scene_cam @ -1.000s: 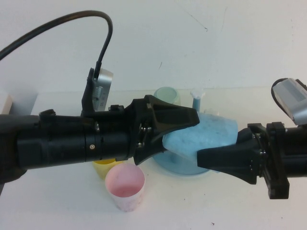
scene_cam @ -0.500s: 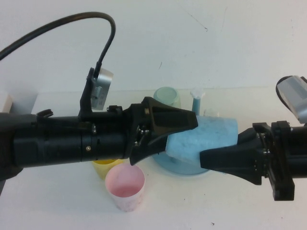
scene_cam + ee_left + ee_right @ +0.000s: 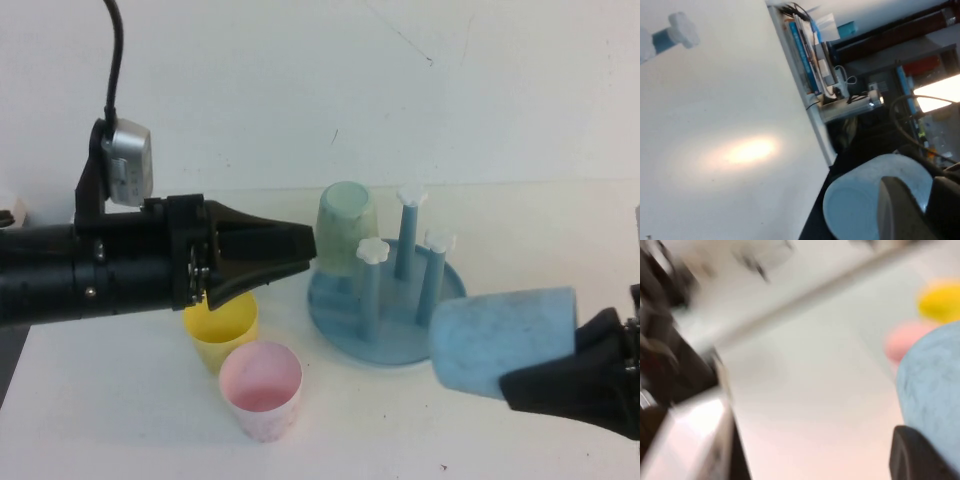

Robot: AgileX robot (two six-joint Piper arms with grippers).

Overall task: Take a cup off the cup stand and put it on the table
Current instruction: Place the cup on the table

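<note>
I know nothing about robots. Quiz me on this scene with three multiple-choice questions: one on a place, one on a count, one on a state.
1. Where is the light blue cup?
A. on a peg
B. in the right hand, beside the cup stand
C. inside the pink cup

2. How many pegs are bare?
A. one
B. three
C. five

3. How is the pale green cup placed?
A. upside down over a peg
B. upright on the table
C. in the left hand

Answers: 1 B, the right hand holds it sideways; 2 B, three white caps show; 3 A, its closed base faces up.
</note>
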